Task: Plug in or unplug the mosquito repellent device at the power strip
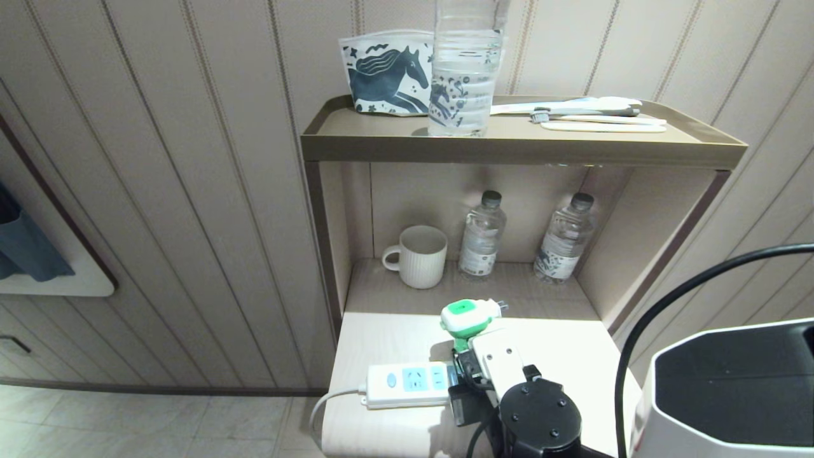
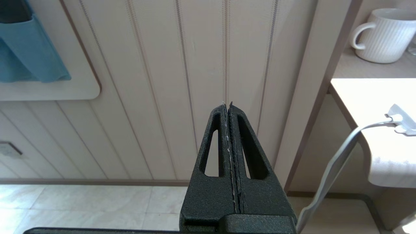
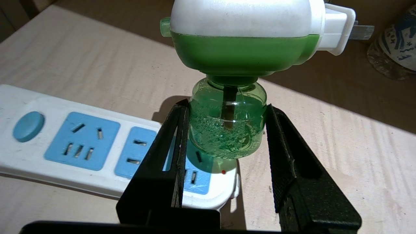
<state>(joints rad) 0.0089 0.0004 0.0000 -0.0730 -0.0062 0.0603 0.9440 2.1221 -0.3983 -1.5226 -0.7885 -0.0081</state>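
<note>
Currently right gripper (image 3: 227, 130) clamped on the mosquito repellent device (image 3: 242, 48) by its green bottle, device off the surface, prongs bare and unplugged, above the far end of the power strip (image 1: 407, 384) on the light wood shelf (image 1: 566, 356). Left gripper (image 2: 229, 110) fingers pressed together, empty, beside the wall panelling.

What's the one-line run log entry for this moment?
right gripper: shut on repellent bottle | repellent: unplugged, prongs free, held above strip | left gripper: shut, parked beside stand
</note>
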